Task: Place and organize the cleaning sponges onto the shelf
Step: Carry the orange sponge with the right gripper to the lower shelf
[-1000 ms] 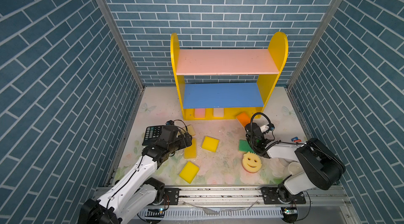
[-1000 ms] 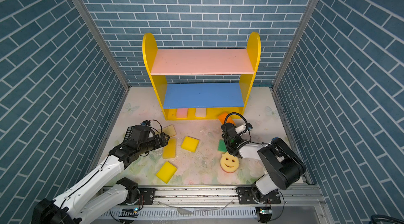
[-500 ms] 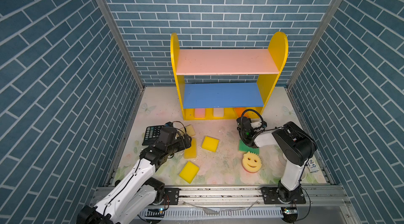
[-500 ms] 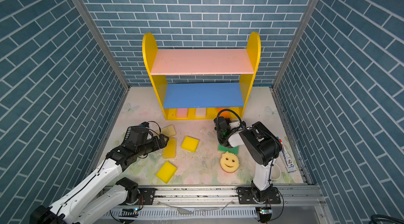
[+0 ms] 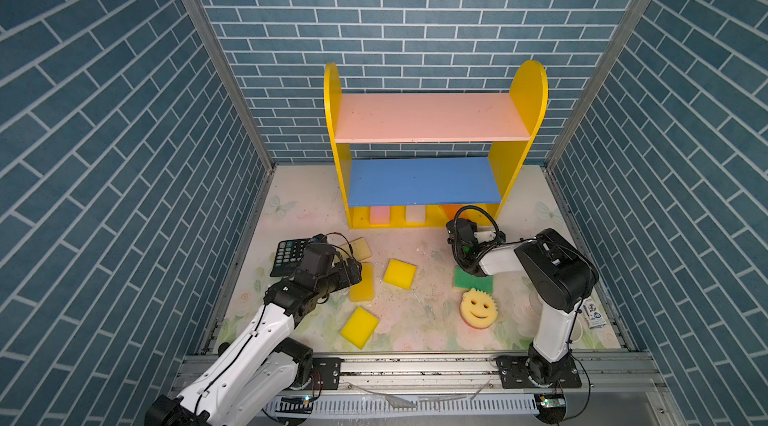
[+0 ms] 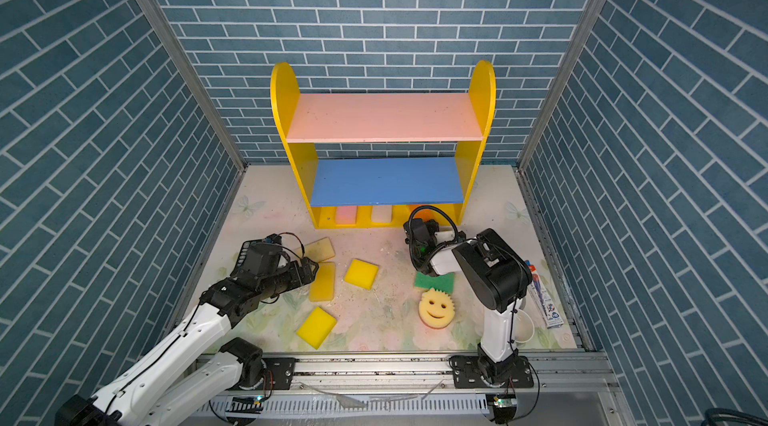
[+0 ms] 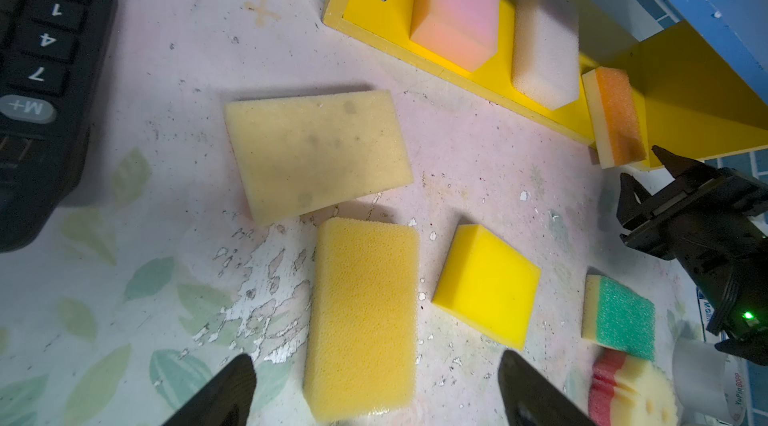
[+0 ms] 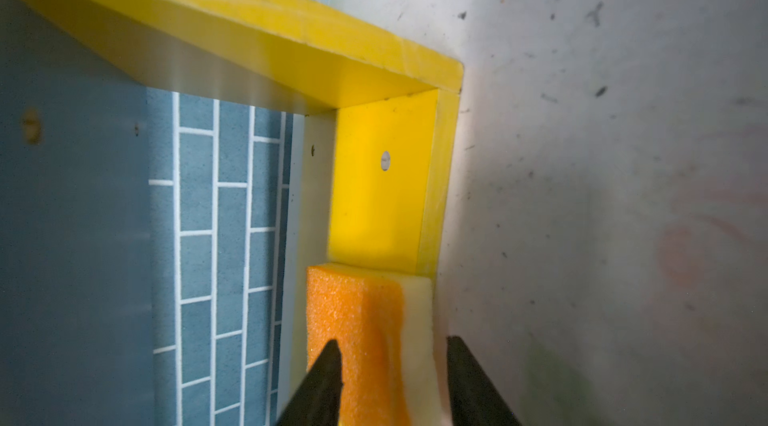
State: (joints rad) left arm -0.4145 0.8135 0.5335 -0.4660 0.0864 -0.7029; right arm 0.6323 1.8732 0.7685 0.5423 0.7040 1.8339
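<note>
The shelf [image 5: 428,116] stands at the back. On its yellow base sit a pink sponge [image 5: 380,214], a whitish one [image 5: 415,213] and an orange one [image 8: 353,320] at the right end. My right gripper [image 8: 392,343] is open, its fingers either side of the orange sponge without squeezing it. On the floor lie a tan sponge [image 7: 316,154], a long yellow one [image 7: 361,316], two yellow squares [image 5: 400,273] [image 5: 359,327], a green one [image 5: 467,278] and a smiley one [image 5: 480,306]. My left gripper [image 7: 376,361] hangs open over the long yellow sponge.
A black calculator [image 5: 289,255] lies left of the tan sponge, under my left arm. A printed packet [image 6: 544,299] and a white ring [image 6: 523,328] lie by the right wall. Brick-patterned walls close in both sides and the back.
My right gripper moved left to the shelf's base with the orange sponge, and its jaws have now opened off it. My left arm has barely moved.
</note>
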